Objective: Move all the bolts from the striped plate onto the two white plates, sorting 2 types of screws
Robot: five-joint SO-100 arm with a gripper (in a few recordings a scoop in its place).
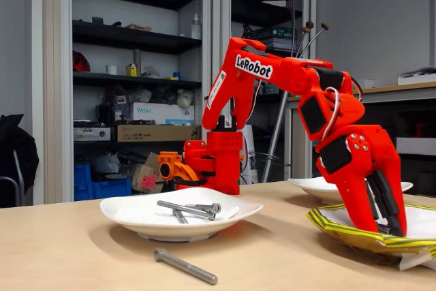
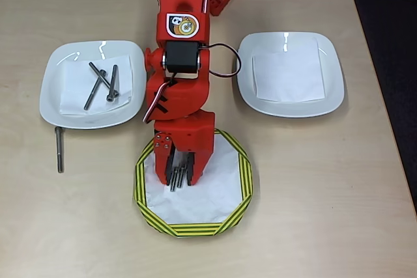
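Three long bolts are sorted onto the left white plate; one is stranded on the desk. Bolts on the striped plate lie between the tool's closing fingers; the right plate is unfilled.

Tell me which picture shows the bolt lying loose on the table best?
The overhead view: the loose bolt lies whole on the bare table, just below the left white plate, apart from it. The fixed view shows the same bolt close up, lying in front of that plate, though slanted.
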